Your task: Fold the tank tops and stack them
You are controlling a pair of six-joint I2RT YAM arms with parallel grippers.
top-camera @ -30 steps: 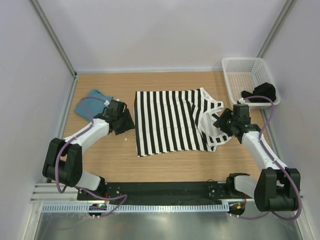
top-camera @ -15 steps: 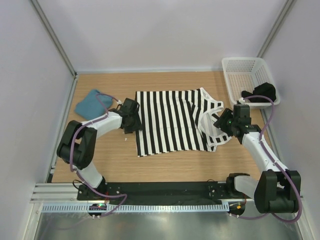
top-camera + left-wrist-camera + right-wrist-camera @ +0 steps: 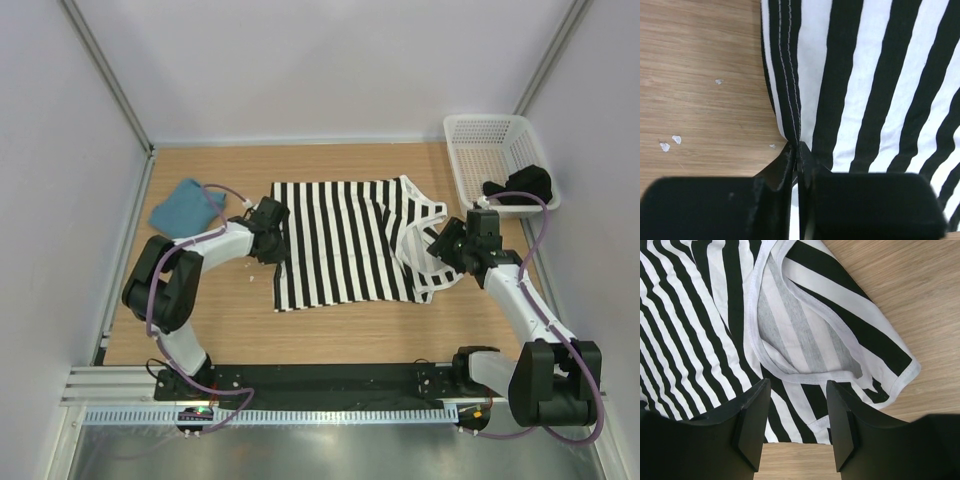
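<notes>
**Top view.** You are looking down at a wooden table (image 3: 340,330) with pale walls around it. The striped tank top (image 3: 340,245), black and white, lies spread flat near the middle, with its straps and neckline toward your right. The teal tank top (image 3: 185,205) sits bunched at the back left, well apart from the striped one. A white mesh basket (image 3: 470,135) stands at the back right corner with a dark item (image 3: 522,185) inside it. Your left gripper (image 3: 272,240) is at the left edge of the striped tank top. Your right gripper (image 3: 447,243) is over its strap end.

**Left wrist view.** Your left gripper (image 3: 796,152) is clenched, the two black fingers pressed together on the stitched hem of the striped tank top (image 3: 865,75). The cloth rises into a small pinch between them. Bare table (image 3: 700,65) fills the left side, with a few white specks (image 3: 670,142) on it.

**Right wrist view.** Your right gripper (image 3: 797,390) is released, with its fingers (image 3: 752,425) standing apart and nothing clasped between them. Below them lies the striped tank top (image 3: 695,330), with the white-bound neckline and one strap folded across the cloth. Table (image 3: 910,295) shows at the upper right. The fingertips do not touch the cloth.
</notes>
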